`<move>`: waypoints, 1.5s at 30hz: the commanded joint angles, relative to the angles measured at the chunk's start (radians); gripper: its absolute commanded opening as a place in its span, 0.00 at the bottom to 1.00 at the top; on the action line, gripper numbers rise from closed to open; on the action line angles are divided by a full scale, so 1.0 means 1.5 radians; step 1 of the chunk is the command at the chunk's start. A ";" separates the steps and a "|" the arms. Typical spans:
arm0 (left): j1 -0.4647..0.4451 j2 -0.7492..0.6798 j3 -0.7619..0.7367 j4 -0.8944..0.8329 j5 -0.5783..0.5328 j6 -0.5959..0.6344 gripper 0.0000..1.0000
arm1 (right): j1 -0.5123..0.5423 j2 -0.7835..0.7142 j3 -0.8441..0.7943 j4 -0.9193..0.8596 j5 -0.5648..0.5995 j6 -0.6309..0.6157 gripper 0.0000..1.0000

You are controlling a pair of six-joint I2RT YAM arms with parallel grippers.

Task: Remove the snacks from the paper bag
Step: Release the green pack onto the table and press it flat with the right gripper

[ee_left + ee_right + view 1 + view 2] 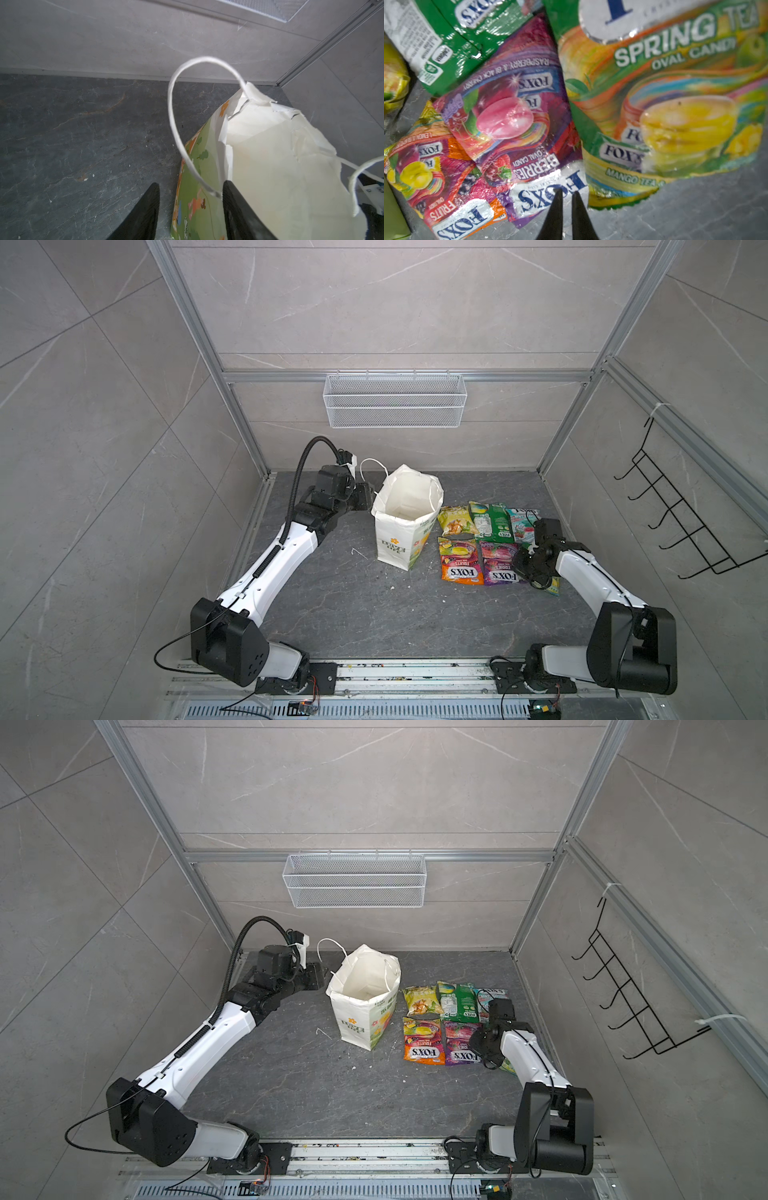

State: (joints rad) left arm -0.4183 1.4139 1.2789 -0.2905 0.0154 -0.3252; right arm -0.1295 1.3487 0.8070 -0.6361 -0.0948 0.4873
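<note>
6 snack packets (455, 1006) are laid flat on the dark floor (353, 614) just right of the paper bag (392, 545), in 2 rows of 3. The yellow chip bag (455, 520), green bag (490, 520) and teal mint bag (519, 522) are at the back. The orange FOX'S bag (460, 566), purple FOX'S bag (498, 568) and yellow-green Spring Tea bag (675, 104) are in front. That last 1 is mostly covered by the right arm (582, 572) in both top views, but it's seen fine in the right wrist view.

The paper bag is stood upright with its mouth open, and only white lining is seen inside. The left gripper (190, 185) is parked at the bag's left rim. Its fingers (145, 212) are held well apart, with the printed green wall seen between them and 1 white cord handle (172, 116) looped up just past them. Whether the paper is actually touched can't be told.

The right gripper (568, 192) is held low over the front row, where the purple and Spring Tea bags meet. Its fingers (558, 212) are set nearly together with only a thin slit between, and no packet is seen pinched.
</note>
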 commanded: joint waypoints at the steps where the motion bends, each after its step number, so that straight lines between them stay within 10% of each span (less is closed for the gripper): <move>1: 0.003 -0.025 -0.025 0.014 -0.028 0.010 0.52 | -0.001 0.012 0.024 0.022 -0.012 0.010 0.10; 20: 0.002 -0.046 -0.041 0.014 -0.061 0.050 0.52 | -0.027 0.077 0.007 0.022 0.125 0.031 0.16; 36: 0.006 -0.113 -0.106 0.096 -0.125 0.065 0.54 | -0.031 -0.031 0.080 -0.017 0.016 -0.018 0.31; 45: 0.072 -0.108 -0.138 0.125 -0.057 0.013 0.55 | -0.174 -0.013 0.125 0.054 0.093 -0.014 0.70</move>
State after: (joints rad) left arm -0.3283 1.2564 1.0664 -0.1608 -0.1131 -0.2775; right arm -0.3359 1.2724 0.9810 -0.5816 0.0235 0.4698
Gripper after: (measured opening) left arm 0.552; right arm 0.690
